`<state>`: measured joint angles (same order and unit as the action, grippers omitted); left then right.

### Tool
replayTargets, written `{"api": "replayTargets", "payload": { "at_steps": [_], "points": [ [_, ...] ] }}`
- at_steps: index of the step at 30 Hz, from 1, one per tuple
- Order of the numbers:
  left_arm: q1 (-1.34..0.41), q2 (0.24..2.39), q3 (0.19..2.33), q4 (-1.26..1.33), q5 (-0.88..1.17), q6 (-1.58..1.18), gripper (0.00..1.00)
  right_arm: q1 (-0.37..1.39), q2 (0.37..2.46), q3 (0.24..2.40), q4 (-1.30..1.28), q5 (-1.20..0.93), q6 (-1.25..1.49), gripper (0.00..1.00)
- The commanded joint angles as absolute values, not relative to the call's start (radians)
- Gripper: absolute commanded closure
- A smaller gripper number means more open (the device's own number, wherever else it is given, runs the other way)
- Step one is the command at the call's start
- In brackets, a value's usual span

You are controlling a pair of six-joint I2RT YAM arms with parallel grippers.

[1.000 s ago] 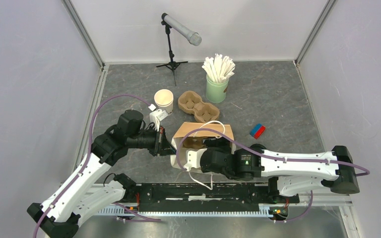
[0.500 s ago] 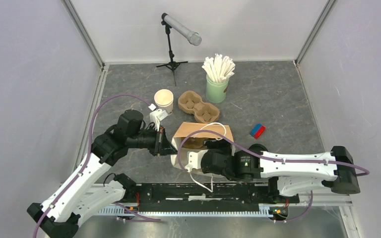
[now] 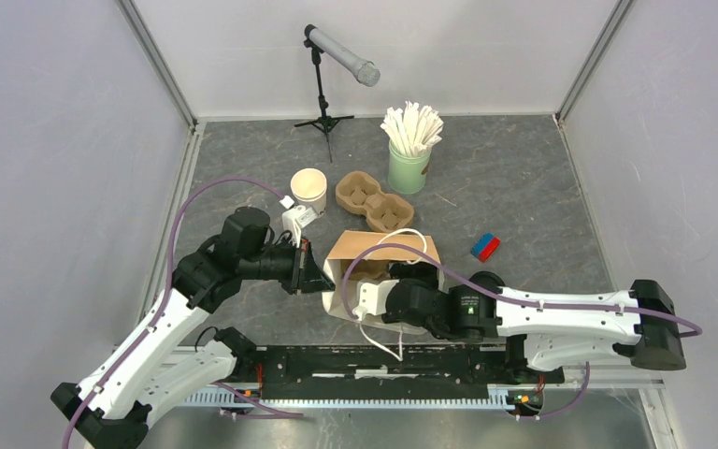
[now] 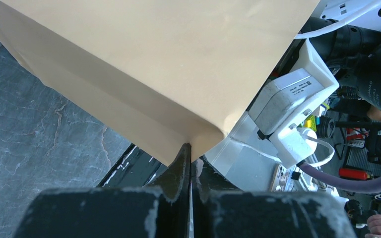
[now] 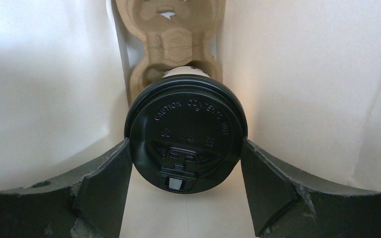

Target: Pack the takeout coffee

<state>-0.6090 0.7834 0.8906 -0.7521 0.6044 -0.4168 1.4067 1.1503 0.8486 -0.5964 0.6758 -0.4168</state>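
The left gripper (image 3: 318,278), jaws pressed together, pinches the paper bag (image 3: 411,248) corner at its nine o'clock, and inside the bag the right gripper (image 5: 184,151) clasps the takeout coffee (image 5: 186,129) by its lid, pulp carrier (image 5: 171,44) at twelve o'clock

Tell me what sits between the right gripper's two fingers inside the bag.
The takeout coffee, black lid toward the camera, fills that gap; the right wrist view shows it, with a pulp carrier behind.

The takeout coffee (image 5: 186,139) has a smooth, faintly glossy black plastic lid with raised lettering. The bag (image 4: 154,64) is matt brown paper, white inside. The cup carrier (image 5: 171,29) is rough moulded pulp. The desk (image 4: 30,129) looks matt grey stone.
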Motion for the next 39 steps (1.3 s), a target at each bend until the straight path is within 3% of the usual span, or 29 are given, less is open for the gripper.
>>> {"api": "replayTargets", "payload": {
  "at_steps": [1,10,20,39],
  "points": [
    [-0.612,0.776,0.929,-0.732,0.642,-0.385,0.98,1.368,1.144,0.803,-0.611,0.656,-0.414,0.49],
    [-0.612,0.756,0.909,-0.705,0.641,-0.410,0.98,1.356,1.143,0.806,-0.613,0.629,-0.410,0.49],
    [-0.612,0.761,0.902,-0.706,0.635,-0.394,0.98,1.356,1.152,0.949,-0.721,0.597,-0.414,0.50],
    [-0.613,0.767,0.884,-0.708,0.639,-0.355,0.98,1.356,1.156,0.939,-0.660,0.591,-0.420,0.52]
  ]
}}
